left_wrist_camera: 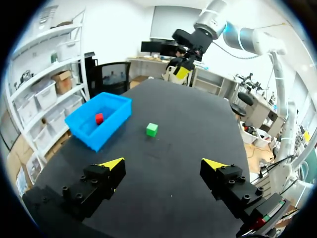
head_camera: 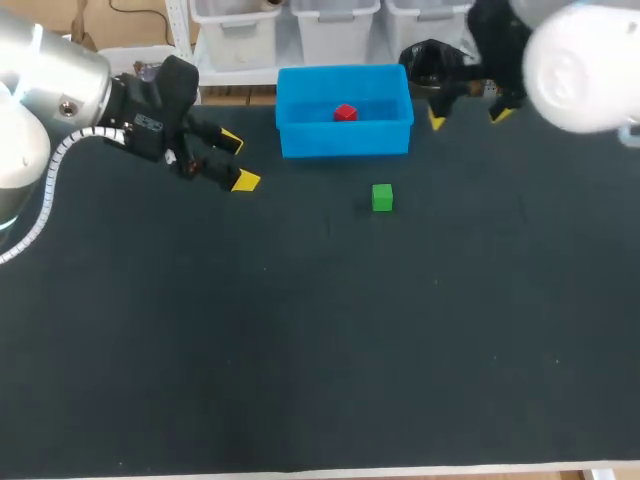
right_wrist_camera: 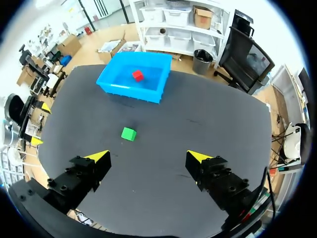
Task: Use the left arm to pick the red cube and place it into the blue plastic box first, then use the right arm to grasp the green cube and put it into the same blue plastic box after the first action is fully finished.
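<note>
Red cube (head_camera: 345, 112) inside blue box (head_camera: 345, 140); first step judged done. Green cube (head_camera: 382, 197) free on table (head_camera: 300, 330), near side of box. My right claw (head_camera: 468, 118) and left claw (head_camera: 238, 161) both spread, empty. Green cube probably light, rigid, smooth: pinch opposite flat faces, mid-height.

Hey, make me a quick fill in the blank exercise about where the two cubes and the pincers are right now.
1. The red cube lies ____ the blue plastic box.
2. The green cube rests on the table, ____ the box.
3. The left pincer and right pincer both stand ____, holding nothing.

Missing words: inside; outside; open
</note>
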You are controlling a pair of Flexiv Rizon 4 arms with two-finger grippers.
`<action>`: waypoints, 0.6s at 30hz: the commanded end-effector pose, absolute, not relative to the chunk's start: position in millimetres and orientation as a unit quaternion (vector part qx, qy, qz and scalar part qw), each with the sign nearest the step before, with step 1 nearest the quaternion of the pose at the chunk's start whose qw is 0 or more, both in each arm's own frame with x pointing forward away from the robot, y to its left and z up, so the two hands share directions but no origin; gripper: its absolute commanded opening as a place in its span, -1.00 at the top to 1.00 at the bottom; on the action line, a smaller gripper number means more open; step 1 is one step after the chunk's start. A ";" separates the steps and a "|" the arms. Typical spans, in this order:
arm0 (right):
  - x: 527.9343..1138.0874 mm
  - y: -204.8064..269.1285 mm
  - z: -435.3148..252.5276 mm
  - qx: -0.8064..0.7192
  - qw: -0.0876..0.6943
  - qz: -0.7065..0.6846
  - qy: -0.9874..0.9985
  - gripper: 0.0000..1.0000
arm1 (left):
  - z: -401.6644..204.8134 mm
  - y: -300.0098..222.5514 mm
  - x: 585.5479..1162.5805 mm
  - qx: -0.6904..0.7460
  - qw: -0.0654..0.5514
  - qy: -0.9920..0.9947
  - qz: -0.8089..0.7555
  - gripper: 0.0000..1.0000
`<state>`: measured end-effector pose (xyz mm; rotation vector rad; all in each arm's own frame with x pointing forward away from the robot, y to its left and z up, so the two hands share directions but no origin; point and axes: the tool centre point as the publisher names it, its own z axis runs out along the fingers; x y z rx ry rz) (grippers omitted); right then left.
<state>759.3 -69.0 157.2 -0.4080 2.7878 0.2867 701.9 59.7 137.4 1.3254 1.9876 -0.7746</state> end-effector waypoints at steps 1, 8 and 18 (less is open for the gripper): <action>774.4 -48.1 156.4 -0.143 0.082 0.066 0.984 -1.00 | 137.8 59.4 701.6 0.502 0.309 0.753 -0.292 -1.00; 776.5 -36.1 158.5 -0.130 0.051 0.043 0.989 -1.00 | 137.8 59.4 701.6 0.502 0.309 0.753 -0.292 -1.00; 775.6 -32.0 166.7 -0.112 0.082 0.080 0.987 -1.00 | 137.8 59.4 701.6 0.502 0.309 0.753 -0.292 -1.00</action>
